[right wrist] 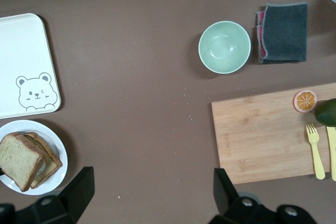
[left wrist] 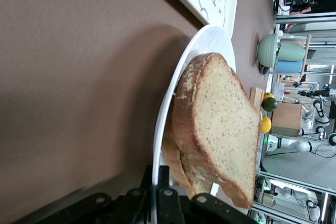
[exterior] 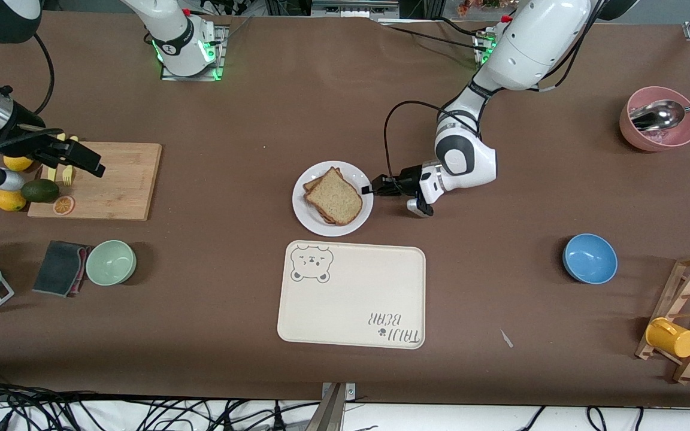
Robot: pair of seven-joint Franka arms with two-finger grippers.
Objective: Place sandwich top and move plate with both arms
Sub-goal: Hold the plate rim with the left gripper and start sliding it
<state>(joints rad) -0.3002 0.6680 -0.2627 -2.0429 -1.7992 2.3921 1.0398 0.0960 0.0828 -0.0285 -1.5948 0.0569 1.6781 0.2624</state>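
The round white plate (exterior: 306, 216) sits mid-table, farther from the front camera than the bear tray. On it lies a stacked sandwich, and the sandwich top (exterior: 334, 197), a plain speckled slice, rests on the stack. My left gripper (exterior: 371, 190) is low at the plate's edge toward the left arm's end, shut on the rim. In the left wrist view its gripper (left wrist: 156, 174) pinches the thin white plate (left wrist: 207, 40) edge, with the sandwich top (left wrist: 223, 124) just past it. My right gripper (exterior: 90, 163) hangs open and empty over the cutting board; its wrist view shows the gripper (right wrist: 153, 187) above bare table.
Cream bear tray (exterior: 351, 299) lies just nearer the camera than the plate. A wooden cutting board (exterior: 123, 179) with fork, orange slice, avocado and lemons, a green bowl (exterior: 111, 262) and a grey cloth (exterior: 60, 267) sit toward the right arm's end. Blue bowl (exterior: 589, 258), pink bowl with spoon (exterior: 659, 118) and mug rack (exterior: 680, 335) toward the left arm's end.
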